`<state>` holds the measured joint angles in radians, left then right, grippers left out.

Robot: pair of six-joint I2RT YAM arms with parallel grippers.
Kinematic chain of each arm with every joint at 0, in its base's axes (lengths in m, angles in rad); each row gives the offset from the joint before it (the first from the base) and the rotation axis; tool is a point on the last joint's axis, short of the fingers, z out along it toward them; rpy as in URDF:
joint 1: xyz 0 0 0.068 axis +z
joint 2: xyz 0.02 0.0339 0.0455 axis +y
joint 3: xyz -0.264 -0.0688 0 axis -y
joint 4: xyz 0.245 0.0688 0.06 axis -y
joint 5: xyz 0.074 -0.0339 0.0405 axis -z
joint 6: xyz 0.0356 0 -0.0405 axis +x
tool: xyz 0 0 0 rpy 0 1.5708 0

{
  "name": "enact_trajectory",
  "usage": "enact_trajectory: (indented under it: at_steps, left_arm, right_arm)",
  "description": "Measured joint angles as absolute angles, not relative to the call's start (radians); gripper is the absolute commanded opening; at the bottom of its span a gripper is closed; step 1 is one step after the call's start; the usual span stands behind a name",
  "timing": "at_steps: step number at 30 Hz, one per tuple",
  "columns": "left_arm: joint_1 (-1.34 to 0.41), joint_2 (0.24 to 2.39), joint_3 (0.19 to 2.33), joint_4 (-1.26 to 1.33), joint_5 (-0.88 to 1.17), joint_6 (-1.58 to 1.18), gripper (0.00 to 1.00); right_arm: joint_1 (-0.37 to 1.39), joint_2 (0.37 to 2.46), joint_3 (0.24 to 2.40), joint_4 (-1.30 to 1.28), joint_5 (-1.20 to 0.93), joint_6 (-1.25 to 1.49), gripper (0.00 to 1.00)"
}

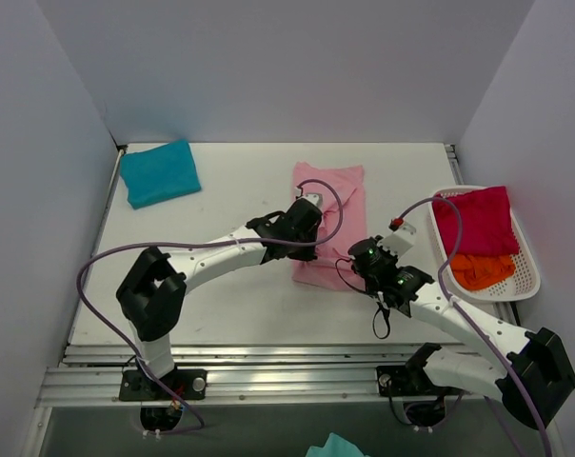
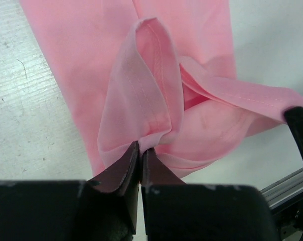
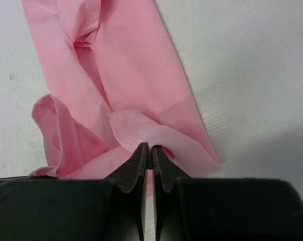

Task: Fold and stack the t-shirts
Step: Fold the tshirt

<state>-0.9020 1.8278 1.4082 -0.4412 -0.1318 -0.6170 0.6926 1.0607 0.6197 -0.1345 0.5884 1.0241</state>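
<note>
A light pink t-shirt (image 1: 333, 195) lies as a long folded strip in the middle of the table. My left gripper (image 1: 309, 227) is shut on a pinched fold of its near left edge (image 2: 141, 138). At the near right corner my right gripper (image 1: 360, 259) is shut on another pinch of the same pink cloth (image 3: 150, 138). The near end of the shirt bunches up between the two grippers. A folded teal-blue t-shirt (image 1: 159, 172) rests at the far left corner. A magenta-red t-shirt (image 1: 476, 221) and an orange one (image 1: 482, 270) lie in a white basket (image 1: 526, 276) at the right.
Grey walls close in the table at the back and both sides. An aluminium rail (image 1: 268, 367) runs along the near edge by the arm bases. Purple cables loop from both arms over the table. A scrap of teal cloth (image 1: 335, 446) shows below the table's front.
</note>
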Motion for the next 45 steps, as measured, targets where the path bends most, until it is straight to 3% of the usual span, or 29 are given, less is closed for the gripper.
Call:
enact_trajectory:
  at_steps: [7,15,29,45]
  left_arm:
    - [-0.9,1.819,1.413,-0.469,-0.154,-0.624,0.09]
    - [-0.852,1.848,1.494,-0.489,-0.143,-0.619,0.1]
    - [-0.689,1.955,1.554,-0.464,-0.02,-0.592,0.09]
    - [-0.616,2.173,1.781,-0.443,0.167,-0.532,0.09]
  right_arm:
    - [0.693,1.097,0.645,-0.136,0.587,1.006,0.0]
    - [0.686,1.267,0.825,-0.126,0.614,0.967,0.0]
    - [0.641,1.526,1.013,-0.123,0.652,0.94,0.0]
    - [0.552,1.682,1.113,-0.117,0.649,0.909,0.0]
